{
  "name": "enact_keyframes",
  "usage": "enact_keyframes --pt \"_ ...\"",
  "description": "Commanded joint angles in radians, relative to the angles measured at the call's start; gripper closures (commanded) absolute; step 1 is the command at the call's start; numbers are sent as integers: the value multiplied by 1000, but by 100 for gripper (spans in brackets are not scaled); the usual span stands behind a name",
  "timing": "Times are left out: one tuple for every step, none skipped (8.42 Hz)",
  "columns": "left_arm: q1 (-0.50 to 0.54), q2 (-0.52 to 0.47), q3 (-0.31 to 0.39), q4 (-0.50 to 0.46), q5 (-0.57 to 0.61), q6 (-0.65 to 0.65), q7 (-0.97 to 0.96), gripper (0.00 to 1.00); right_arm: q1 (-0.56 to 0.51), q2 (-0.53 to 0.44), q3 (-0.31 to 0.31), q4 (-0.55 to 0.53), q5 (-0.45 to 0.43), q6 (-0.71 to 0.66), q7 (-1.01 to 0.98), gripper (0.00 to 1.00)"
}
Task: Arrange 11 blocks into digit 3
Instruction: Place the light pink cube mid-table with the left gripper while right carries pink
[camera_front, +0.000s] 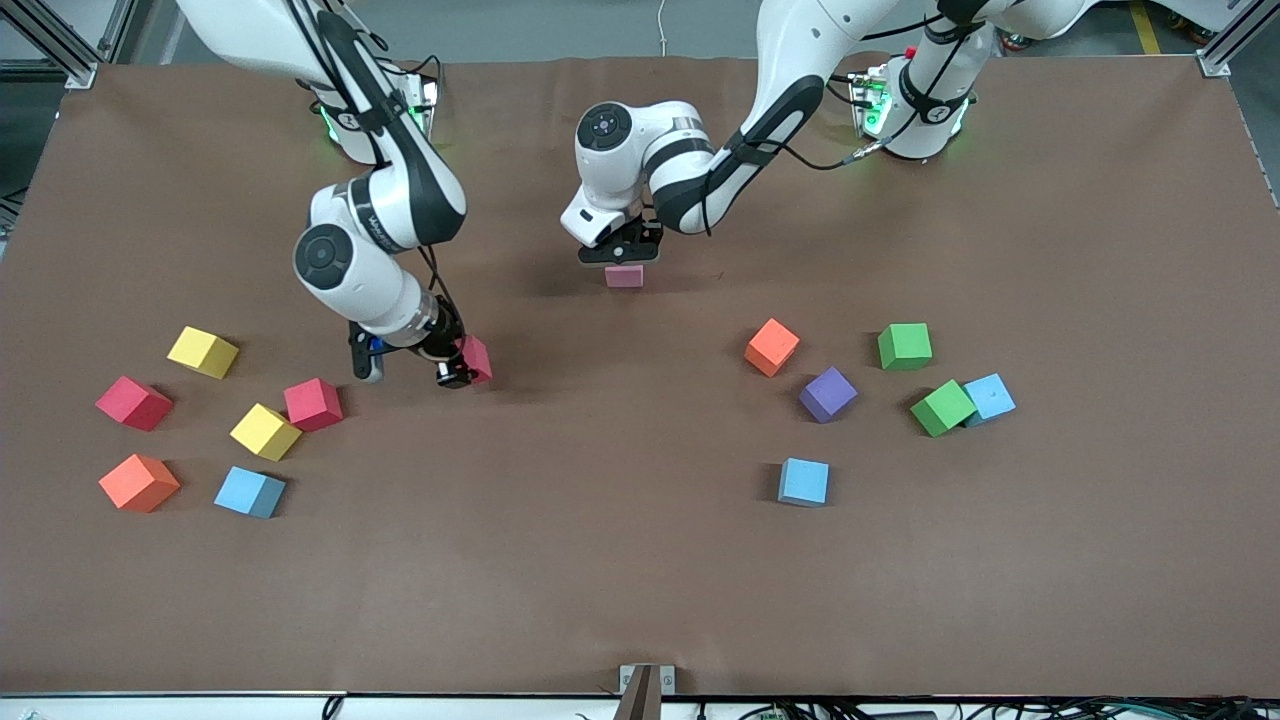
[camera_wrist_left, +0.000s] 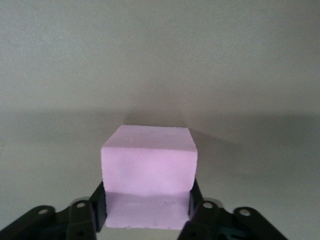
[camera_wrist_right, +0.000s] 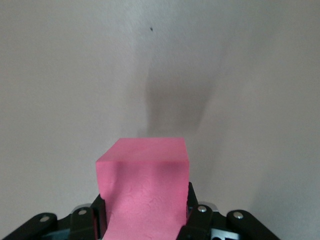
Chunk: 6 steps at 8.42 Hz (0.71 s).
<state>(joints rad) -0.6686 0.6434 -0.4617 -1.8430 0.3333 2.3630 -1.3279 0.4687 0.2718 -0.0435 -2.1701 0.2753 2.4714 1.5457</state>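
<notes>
A pink block rests on the brown mat near the middle, toward the robots' bases. My left gripper stands right over it, its fingers against the sides of that pink block. My right gripper is shut on a red block, held a little above the mat; the right wrist view shows this red block and its shadow below. No digit 3 is in view.
Toward the right arm's end lie two yellow blocks, two red, an orange and a light blue. Toward the left arm's end lie orange, purple, two green and two light blue.
</notes>
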Motion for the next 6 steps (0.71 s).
enact_keyframes --pt "-5 -16 3 -22 20 19 -28 0 22 -19 -6 -22 10 -3 62 95" --pt "6 -51 3 -18 18 13 -28 0 37 -17 -6 -22 10 -31 94 94" --pt "15 -111 3 -18 13 10 -28 0 47 -20 -6 -20 10 -67 100 94" --pt "70 -167 5 -18 13 7 -13 0 51 -22 -6 -20 10 -77 126 94" --pt "122 -195 5 -16 18 4 -8 0 68 -20 -6 -22 10 -77 131 94" --pt "191 -223 5 -18 20 -7 30 0 70 -20 -6 -22 10 -86 131 94"
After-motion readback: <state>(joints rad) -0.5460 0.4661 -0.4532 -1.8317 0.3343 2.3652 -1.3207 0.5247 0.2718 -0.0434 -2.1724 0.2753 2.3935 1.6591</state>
